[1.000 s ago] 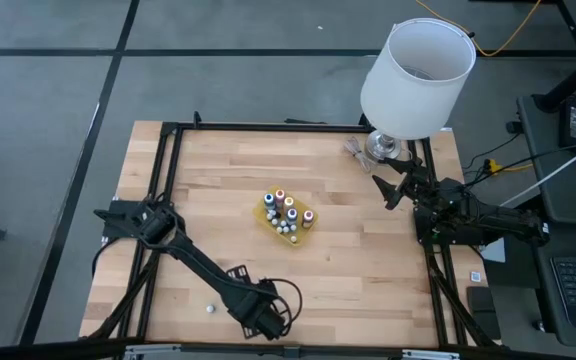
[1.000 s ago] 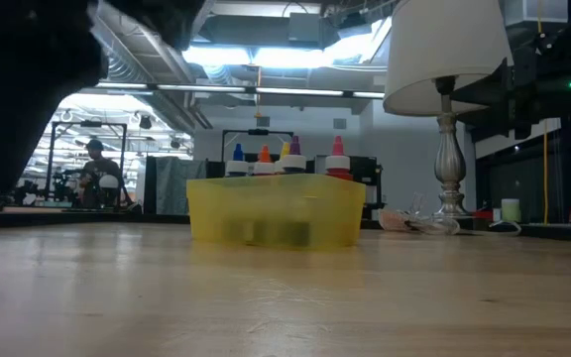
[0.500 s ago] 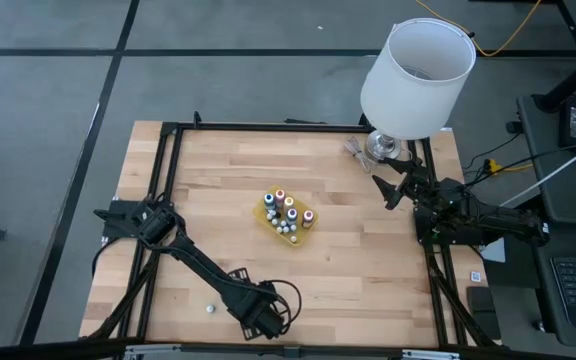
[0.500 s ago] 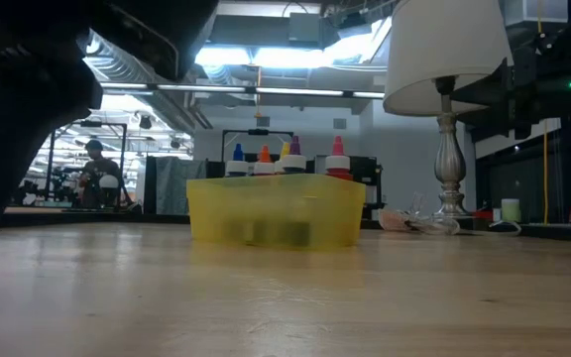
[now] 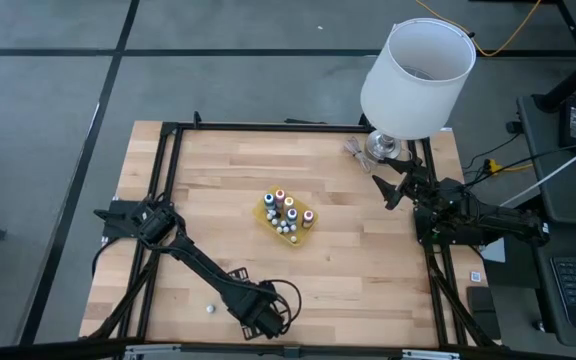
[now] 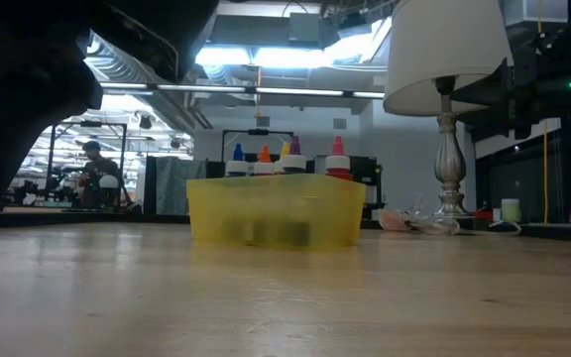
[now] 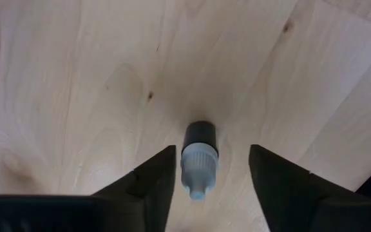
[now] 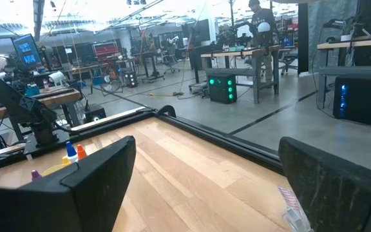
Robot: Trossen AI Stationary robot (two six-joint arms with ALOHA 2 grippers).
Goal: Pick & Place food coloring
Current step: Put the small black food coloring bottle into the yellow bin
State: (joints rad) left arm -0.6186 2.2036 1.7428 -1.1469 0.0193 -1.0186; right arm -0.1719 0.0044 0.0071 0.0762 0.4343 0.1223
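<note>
The yellow tray (image 5: 265, 212) sits mid-table with several small dropper bottles (image 5: 288, 212) standing in it; in the low view their blue, orange, purple and red caps (image 6: 264, 156) stick up above the tray wall (image 6: 276, 213). My left gripper (image 5: 258, 318) is at the near edge, open. In its wrist view my left gripper (image 7: 211, 151) points down, and a dark bottle with a whitish ribbed cap (image 7: 198, 160) rests on the wood between the fingers, touching neither. A small whitish bottle (image 5: 209, 308) rests on the wood to the gripper's left. My right gripper (image 5: 393, 190) waits open at the right edge.
A table lamp with a white shade (image 5: 415, 75) stands at the far right corner, with its silver stem (image 6: 449, 169) in the low view and its clear bundled cord (image 5: 356, 148) beside its base. A black frame (image 5: 173, 128) runs around the tabletop. Bare wood lies around the tray.
In the low view my left arm's dark bulk has come down a little at the near left, then held still. The tray, the bottles and my right arm have not moved.
</note>
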